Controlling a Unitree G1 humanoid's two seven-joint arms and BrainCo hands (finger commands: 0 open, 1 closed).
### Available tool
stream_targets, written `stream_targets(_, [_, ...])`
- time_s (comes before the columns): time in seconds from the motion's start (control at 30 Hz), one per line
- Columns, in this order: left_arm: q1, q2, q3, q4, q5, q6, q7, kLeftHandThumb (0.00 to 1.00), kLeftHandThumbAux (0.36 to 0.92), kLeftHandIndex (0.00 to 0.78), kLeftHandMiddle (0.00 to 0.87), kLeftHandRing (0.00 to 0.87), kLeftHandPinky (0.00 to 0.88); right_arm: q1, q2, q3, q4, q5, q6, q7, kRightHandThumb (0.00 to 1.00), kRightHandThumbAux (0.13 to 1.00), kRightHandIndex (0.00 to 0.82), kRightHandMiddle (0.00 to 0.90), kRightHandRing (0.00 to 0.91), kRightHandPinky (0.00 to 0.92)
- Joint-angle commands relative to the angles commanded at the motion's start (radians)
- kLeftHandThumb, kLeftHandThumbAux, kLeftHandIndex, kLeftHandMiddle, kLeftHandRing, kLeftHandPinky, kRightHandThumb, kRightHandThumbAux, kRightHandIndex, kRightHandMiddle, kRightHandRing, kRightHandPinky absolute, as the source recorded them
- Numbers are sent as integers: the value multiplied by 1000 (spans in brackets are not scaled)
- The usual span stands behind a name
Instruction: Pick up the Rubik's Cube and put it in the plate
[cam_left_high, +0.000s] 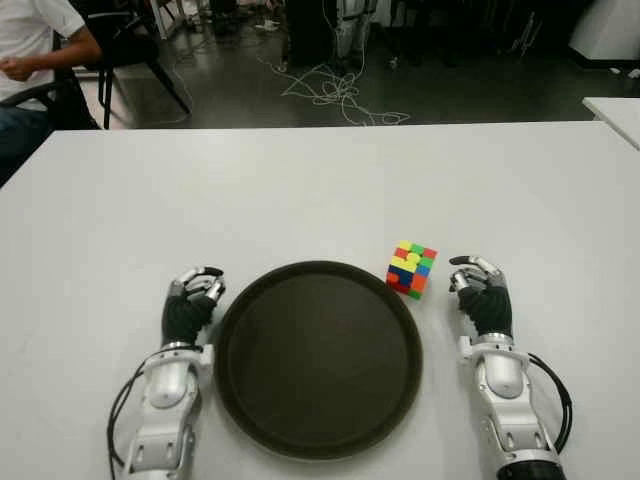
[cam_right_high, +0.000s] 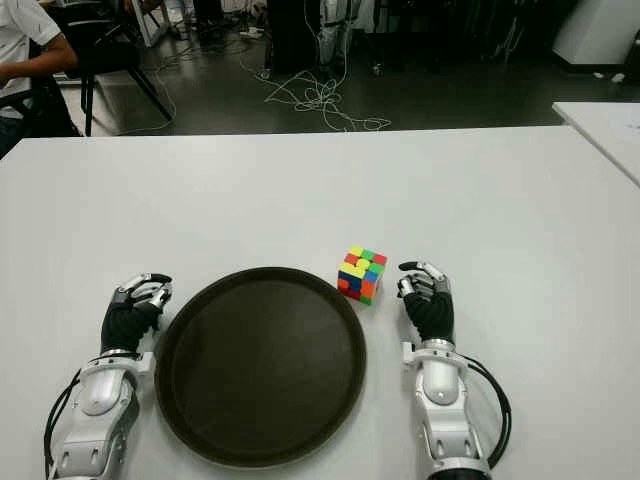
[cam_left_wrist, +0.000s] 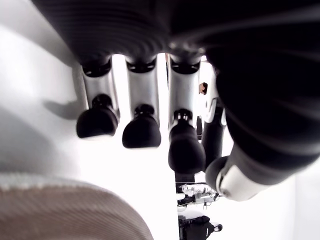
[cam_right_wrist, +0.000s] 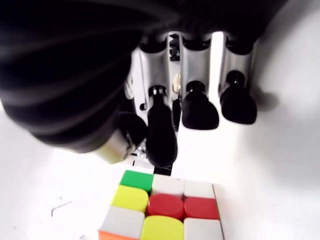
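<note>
The Rubik's Cube (cam_left_high: 411, 269) stands on the white table (cam_left_high: 300, 190), just off the far right rim of the dark round plate (cam_left_high: 318, 355). Nothing lies in the plate. My right hand (cam_left_high: 481, 293) is on the table a short way right of the cube, fingers relaxed and holding nothing; in the right wrist view the cube (cam_right_wrist: 162, 210) shows close to the fingertips (cam_right_wrist: 199, 111) but apart from them. On the plate's left side is my left hand (cam_left_high: 193, 301), idle with loosely spread fingers (cam_left_wrist: 142, 131) and nothing in them.
A second white table (cam_left_high: 615, 112) pokes in at the far right. Beyond the table's far edge are a seated person (cam_left_high: 30, 60), chairs and loose cables (cam_left_high: 335, 95) on a dark floor.
</note>
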Motion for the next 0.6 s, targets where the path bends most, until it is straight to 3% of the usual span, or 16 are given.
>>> stream_targets(0.6, [3, 0, -3, -13, 8, 24, 11, 710, 705, 444, 803, 812, 801, -5, -10, 5, 8, -12, -12, -13, 688, 730, 437, 799, 808, 801])
